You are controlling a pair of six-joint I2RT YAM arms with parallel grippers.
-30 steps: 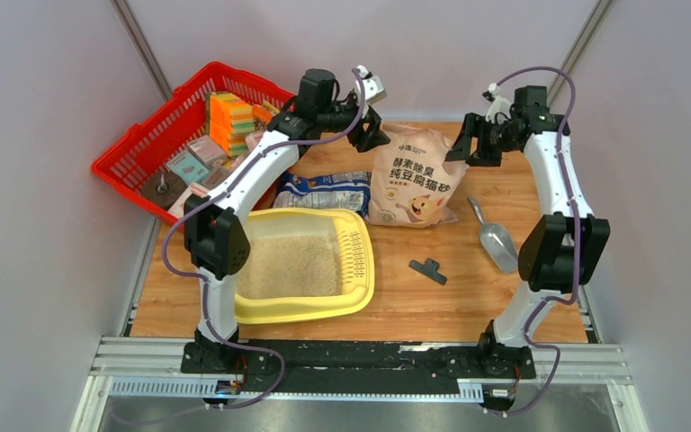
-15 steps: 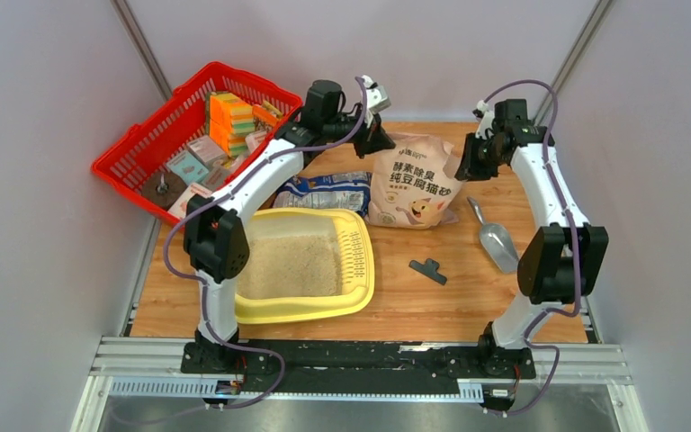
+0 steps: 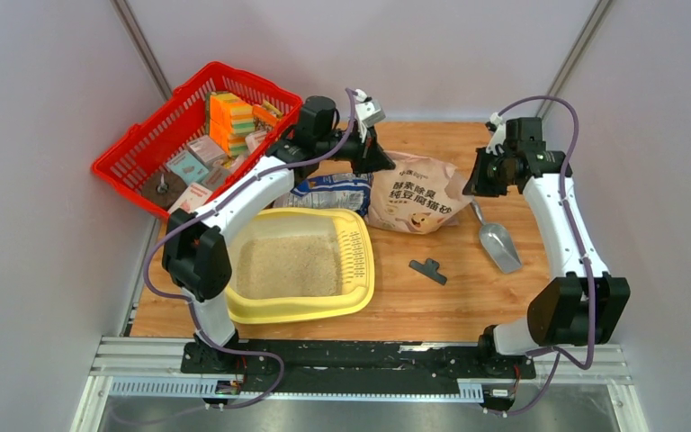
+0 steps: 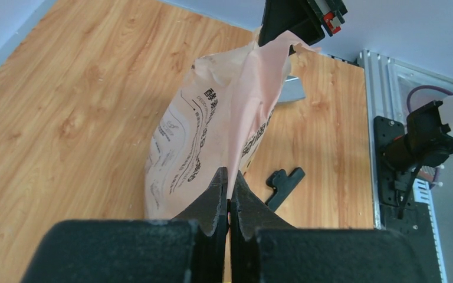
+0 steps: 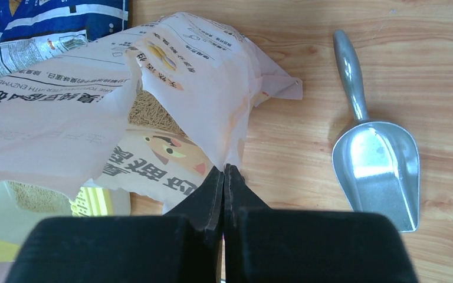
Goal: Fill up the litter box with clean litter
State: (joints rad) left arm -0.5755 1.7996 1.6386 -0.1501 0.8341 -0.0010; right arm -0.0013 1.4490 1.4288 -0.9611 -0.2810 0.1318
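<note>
Left fingers (image 4: 212, 203) clamped on one top edge of the litter bag (image 4: 183, 135); right fingers (image 5: 206, 197) clamped on the opposite edge; litter box (image 3: 310, 310) holding litter (image 3: 288, 265) just beside.

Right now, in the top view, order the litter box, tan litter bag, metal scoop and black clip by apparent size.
1. litter box
2. tan litter bag
3. metal scoop
4. black clip

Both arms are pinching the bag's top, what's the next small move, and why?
Probably let go of the bag, right fingers first. The left fingers and right fingers are each shut on its top edge, its mouth gapes between them, and it rests near the box.
</note>
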